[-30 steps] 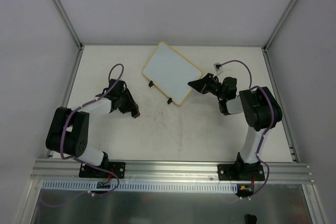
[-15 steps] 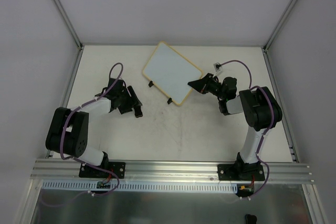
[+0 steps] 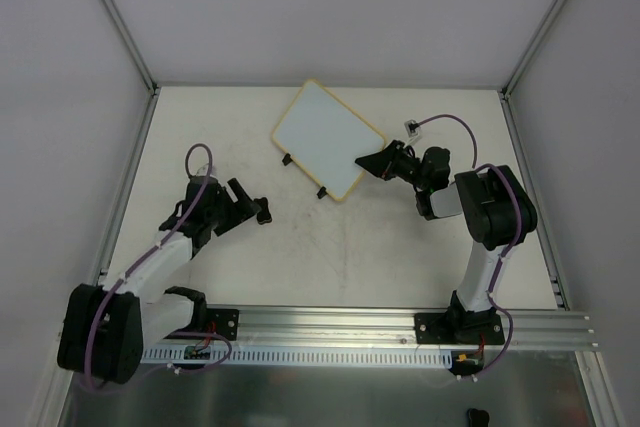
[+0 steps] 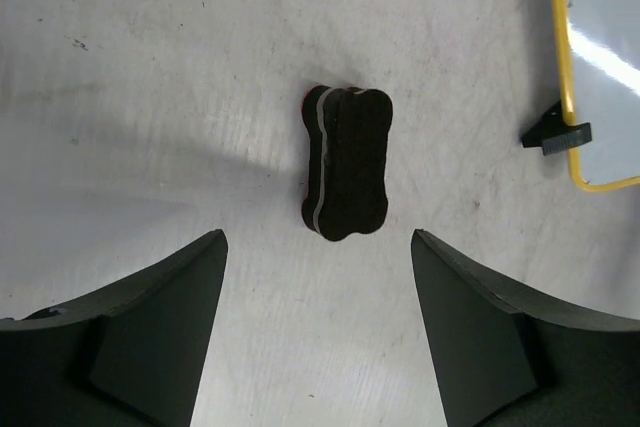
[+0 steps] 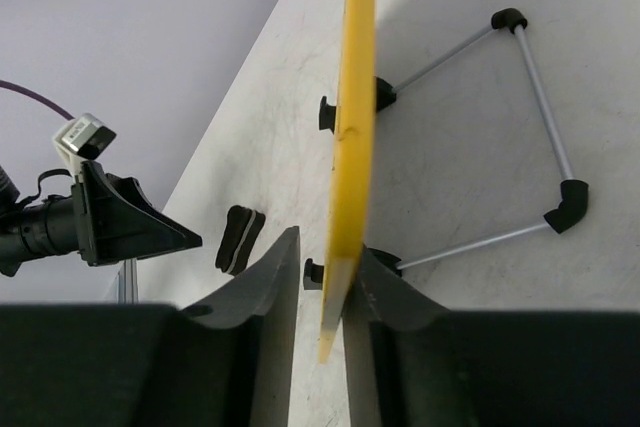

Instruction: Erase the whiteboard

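No readable text anywhere, even on the whiteboard (image 3: 328,139).

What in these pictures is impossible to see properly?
- Any writing on the whiteboard: the top view is too small and washed out, the right wrist view is edge-on, and the left wrist view cuts off all but a corner.
- The eraser: clear in the left wrist view, but from above it merges with the left end effector and its black fingers.
- The wire stand's rods: seen only in the right wrist view; from above the board covers them.
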`<state>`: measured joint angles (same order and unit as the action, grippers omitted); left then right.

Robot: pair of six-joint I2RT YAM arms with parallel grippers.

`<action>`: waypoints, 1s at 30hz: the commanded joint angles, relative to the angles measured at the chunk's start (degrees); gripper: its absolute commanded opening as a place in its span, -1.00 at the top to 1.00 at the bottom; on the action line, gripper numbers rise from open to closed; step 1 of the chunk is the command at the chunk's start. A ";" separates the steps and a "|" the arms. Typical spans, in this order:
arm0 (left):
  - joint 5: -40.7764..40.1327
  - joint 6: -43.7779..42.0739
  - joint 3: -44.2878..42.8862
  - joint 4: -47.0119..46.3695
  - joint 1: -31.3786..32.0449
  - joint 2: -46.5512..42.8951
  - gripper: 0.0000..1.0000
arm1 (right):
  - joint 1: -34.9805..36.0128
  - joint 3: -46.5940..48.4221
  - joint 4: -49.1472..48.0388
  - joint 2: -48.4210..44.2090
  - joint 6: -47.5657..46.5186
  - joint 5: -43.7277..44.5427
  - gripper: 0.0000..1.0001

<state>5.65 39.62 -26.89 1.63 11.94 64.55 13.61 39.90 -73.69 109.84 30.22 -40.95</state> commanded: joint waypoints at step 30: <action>-0.46 0.90 13.36 -6.11 0.36 -20.17 -0.87 | -2.36 -5.71 -14.11 -7.36 -2.44 3.42 -0.72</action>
<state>4.89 40.32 -14.09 -2.39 12.01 45.19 11.88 35.27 -73.87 106.28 29.87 -39.42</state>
